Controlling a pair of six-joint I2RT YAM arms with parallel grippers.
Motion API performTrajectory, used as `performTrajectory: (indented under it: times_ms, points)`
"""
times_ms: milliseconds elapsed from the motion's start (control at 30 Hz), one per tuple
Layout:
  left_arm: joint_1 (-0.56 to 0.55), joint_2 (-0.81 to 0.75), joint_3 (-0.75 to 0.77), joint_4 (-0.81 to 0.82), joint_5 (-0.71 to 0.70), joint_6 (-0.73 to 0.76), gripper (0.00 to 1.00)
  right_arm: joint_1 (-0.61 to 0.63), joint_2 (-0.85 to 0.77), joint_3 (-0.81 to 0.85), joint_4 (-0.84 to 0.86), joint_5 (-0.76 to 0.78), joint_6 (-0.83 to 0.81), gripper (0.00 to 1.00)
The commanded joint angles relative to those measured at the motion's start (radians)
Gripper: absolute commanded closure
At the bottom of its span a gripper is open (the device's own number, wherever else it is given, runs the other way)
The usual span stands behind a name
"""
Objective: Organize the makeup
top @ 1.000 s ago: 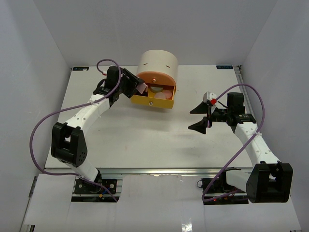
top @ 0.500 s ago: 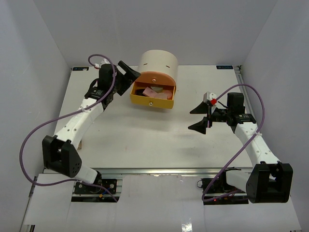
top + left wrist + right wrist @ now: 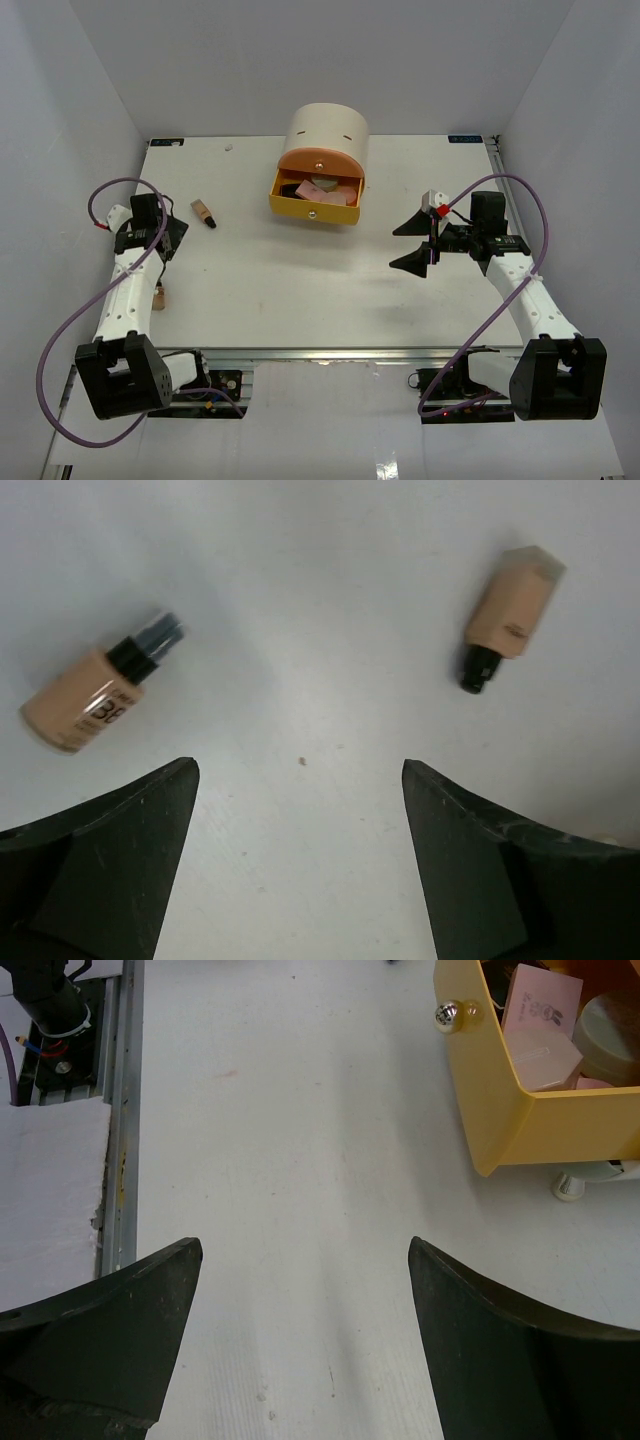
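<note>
Our left gripper (image 3: pixel 298 770) is spread wide. Its two black fingers (image 3: pixel 120 830) sit at the lower corners of the wrist view with only bare white table (image 3: pixel 300 540) between them, so it holds nothing and touches nothing.

Beyond its fingertips, two pieces of makeup lie on their sides, well apart from each other. To the left is a tan round bottle with a black collar and grey cap (image 3: pixel 95 695), the cap pointing up and to the right. To the upper right is a tan angular bottle with a black cap (image 3: pixel 508 608), the cap pointing down towards the gripper. Neither bottle touches a finger.

Our right gripper (image 3: pixel 305 1245) is also wide apart and empty. It hangs above the table on the right side, facing the yellow open drawer (image 3: pixel 540 1125).

That drawer is pulled out from the cream cylindrical cabinet with an orange front (image 3: pixel 328 128), which stands at the back middle of the table. Inside the drawer we see pale pink boxes (image 3: pixel 543 998) packed against a pale green round compact (image 3: pixel 608 1022). From above, a small black item (image 3: pixel 291 189) shows in the drawer's left end, though we cannot tell what it is.
</note>
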Motion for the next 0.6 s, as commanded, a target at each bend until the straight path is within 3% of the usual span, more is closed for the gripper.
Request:
performTrajectory:
  times_ms: [0,133,300,400,567]
  points:
    - [0.062,0.008,-0.029,-0.076,-0.084,0.003,0.06,0.001,-0.010,0.012,-0.024,-0.035,-0.025,0.09]
    - [0.115,0.019,-0.041,-0.061,-0.106,0.024,0.06,0.054,0.022,0.076,-0.159,0.010,-0.149,0.01]
    - [0.159,0.047,-0.036,-0.045,-0.181,0.071,0.05,0.159,0.079,0.118,-0.220,0.101,-0.201,0.31]
    - [0.218,0.077,-0.048,-0.035,-0.184,0.077,0.04,0.191,0.093,0.132,-0.224,0.115,-0.204,0.33]
    - [0.347,0.147,-0.066,0.053,-0.084,0.094,0.20,0.199,0.094,0.125,-0.225,0.117,-0.205,0.34]
